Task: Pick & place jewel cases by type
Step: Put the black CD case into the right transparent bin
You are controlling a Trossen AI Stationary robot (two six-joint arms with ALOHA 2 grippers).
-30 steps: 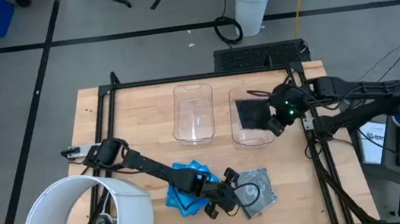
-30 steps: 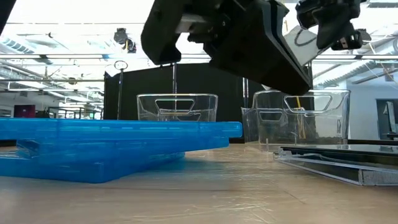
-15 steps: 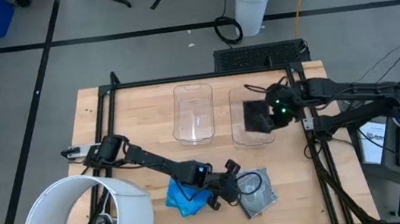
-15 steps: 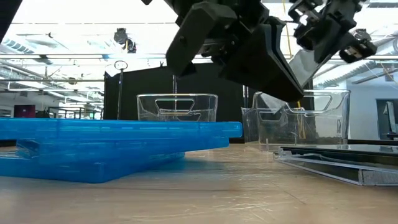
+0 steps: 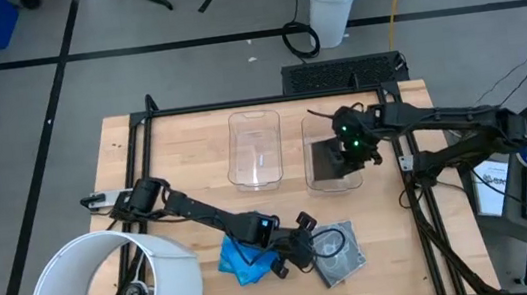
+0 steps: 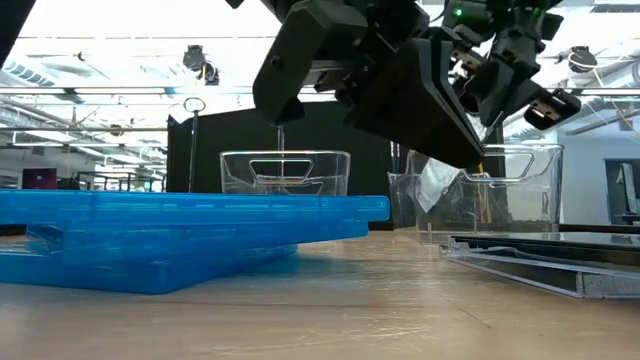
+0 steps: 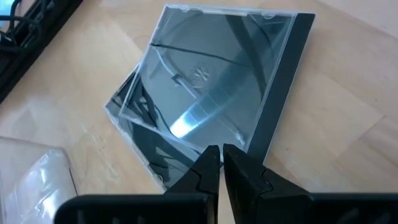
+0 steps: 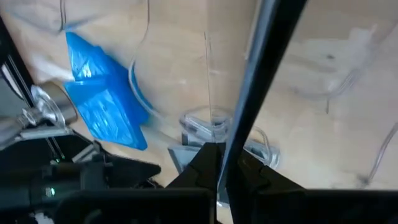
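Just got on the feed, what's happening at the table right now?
The right hand is shut on a dark jewel case, holding it over the right clear bin. The left hand hangs, fingers together and holding nothing, over the dark cases near the table's front edge. A pile of blue cases lies beside them. The left clear bin looks empty.

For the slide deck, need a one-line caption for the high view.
Right gripper holds a dark grey jewel case over the right clear plastic bin; left gripper hovers near remaining cases.
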